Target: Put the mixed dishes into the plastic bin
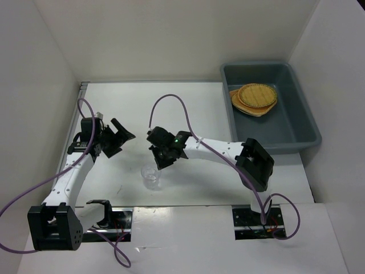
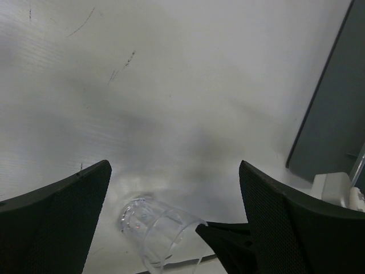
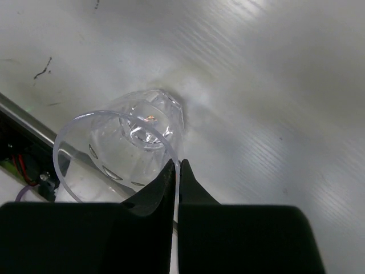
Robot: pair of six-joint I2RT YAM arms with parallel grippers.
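Plates lie stacked in the plastic bin, upper right of the top view. Only the clear cup is left, low in the middle, standing tall with its mouth up. My right gripper pinches its rim. My left gripper gapes wide, holding nothing.

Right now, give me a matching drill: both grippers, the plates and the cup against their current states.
Things:
1 left gripper
2 right gripper
3 plates
4 clear cup

States:
A stacked in the plastic bin
B upright on the table
C jaws wide, holding nothing
D shut on a clear rim

Pairs: 1-C; 2-D; 3-A; 4-B
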